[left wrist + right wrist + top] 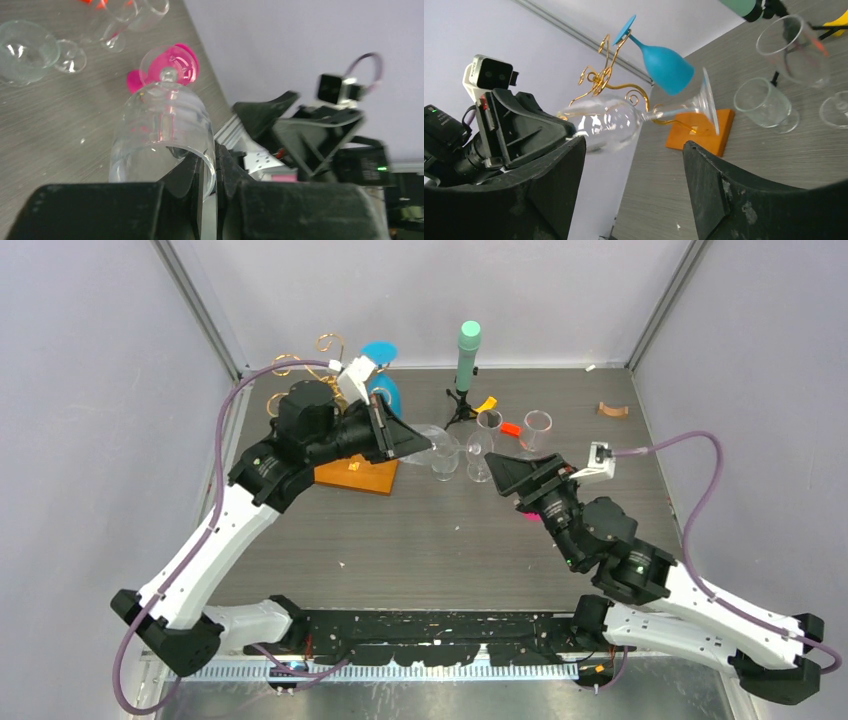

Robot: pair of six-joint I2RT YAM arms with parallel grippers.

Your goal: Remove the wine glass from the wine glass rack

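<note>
The left pincer [210, 162] is pinching the rim of the clear stemmed wine glass [160, 130]. Its jaws are standing nearly shut, with only the thin glass wall between them. It is carrying the glass on its side in the air above the grey wood-grain tabletop [774, 170], with the stem and foot pointing toward the right arm.

The glass is hanging free of the gold wire wine glass rack on its orange-brown wooden base [699, 137], though it is near it. The lift-off therefore seems done, and what is left is probably finding a spot to set the glass down.

A rim grip is leaving the stem and foot sticking out unsupported. The right pincer [634, 145] is moving close to the foot, with its jaws spread wide and holding nothing.

A blue wine glass [666, 67] is hanging upside down from one scroll arm of the rack. Several clear glasses [485, 440] are standing on the tabletop between the arms, so any lowering is going to need care.
</note>
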